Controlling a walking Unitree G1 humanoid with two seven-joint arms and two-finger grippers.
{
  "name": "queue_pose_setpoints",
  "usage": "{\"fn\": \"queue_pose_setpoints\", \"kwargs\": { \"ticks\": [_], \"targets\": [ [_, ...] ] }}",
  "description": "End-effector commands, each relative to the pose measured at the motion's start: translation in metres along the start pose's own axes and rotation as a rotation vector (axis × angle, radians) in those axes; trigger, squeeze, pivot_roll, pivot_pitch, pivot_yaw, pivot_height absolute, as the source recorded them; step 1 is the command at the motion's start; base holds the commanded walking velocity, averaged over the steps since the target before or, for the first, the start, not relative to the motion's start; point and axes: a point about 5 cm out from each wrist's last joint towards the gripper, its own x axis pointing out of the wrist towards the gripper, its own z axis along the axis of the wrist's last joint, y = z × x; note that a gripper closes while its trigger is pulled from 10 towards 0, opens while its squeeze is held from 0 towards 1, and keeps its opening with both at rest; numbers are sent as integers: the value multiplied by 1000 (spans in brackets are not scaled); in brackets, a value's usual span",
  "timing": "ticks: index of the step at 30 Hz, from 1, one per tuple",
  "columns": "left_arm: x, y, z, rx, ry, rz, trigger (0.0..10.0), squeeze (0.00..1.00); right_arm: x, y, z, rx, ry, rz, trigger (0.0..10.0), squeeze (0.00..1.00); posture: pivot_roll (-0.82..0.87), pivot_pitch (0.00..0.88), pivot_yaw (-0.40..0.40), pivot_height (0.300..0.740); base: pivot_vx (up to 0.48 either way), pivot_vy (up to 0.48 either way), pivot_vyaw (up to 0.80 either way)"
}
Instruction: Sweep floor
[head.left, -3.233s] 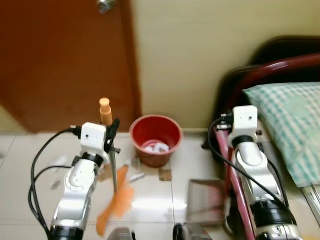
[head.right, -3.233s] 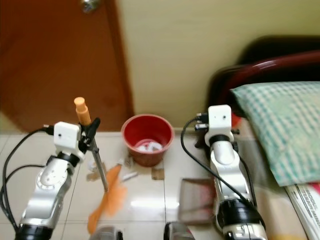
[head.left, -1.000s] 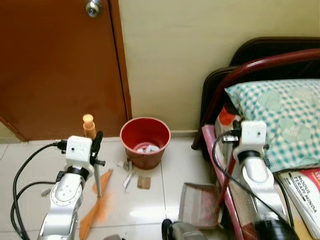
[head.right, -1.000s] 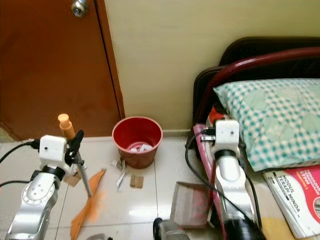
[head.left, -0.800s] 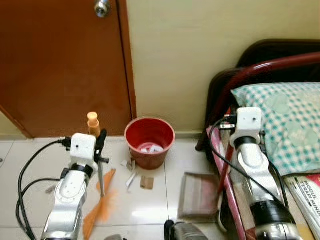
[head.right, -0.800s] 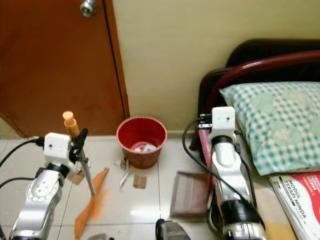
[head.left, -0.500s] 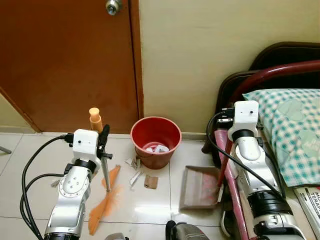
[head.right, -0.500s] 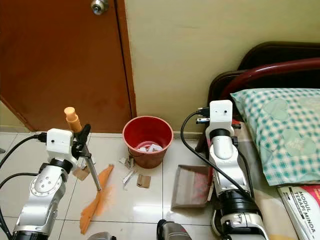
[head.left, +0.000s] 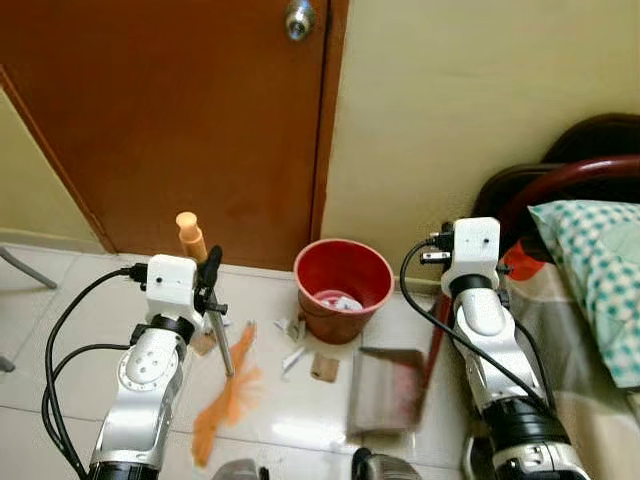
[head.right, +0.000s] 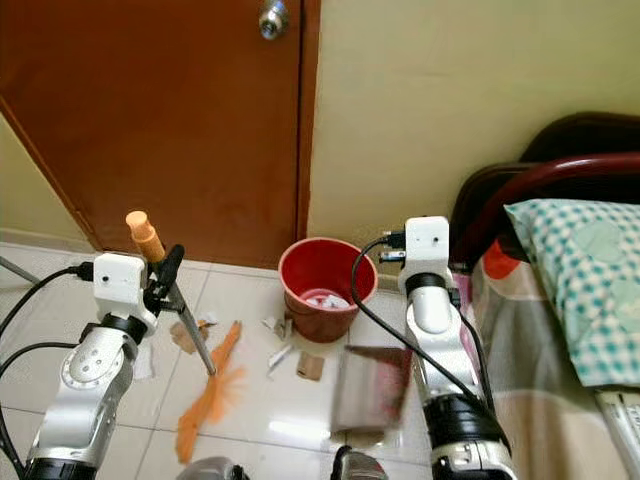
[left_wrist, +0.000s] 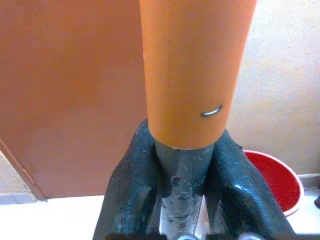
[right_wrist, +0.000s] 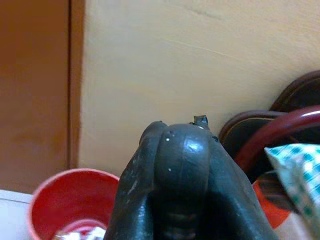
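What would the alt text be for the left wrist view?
The left gripper is shut on the broom handle, orange above a grey shaft. Behind are a brown door, a cream wall and a red bucket.

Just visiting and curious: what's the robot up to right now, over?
Left claw shut on broom. Right claw shut on dustpan handle; dustpan on tiles. Scraps lie beside red bucket.

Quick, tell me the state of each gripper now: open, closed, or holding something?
Left gripper: closed on the grey metal shaft of the orange-handled broom.
Right gripper: closed on the dark handle of the brown dustpan.
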Motion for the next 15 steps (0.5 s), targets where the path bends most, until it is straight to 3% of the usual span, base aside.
{"fn": "queue_pose_setpoints", "kwargs": {
  "ticks": [1, 15],
  "targets": [
    [2, 4, 5, 25, -12, 3, 10000, 0, 3, -6, 11, -8, -52, -12, 10000, 0, -10, 90, -26, 740, 0, 446, 0],
    [2, 3, 7, 32, -18, -9, 10000, 0, 3, -8, 12, -10, -57, -24, 10000, 0, -7, 81, -20, 740, 0, 416, 0]
  ]
}}
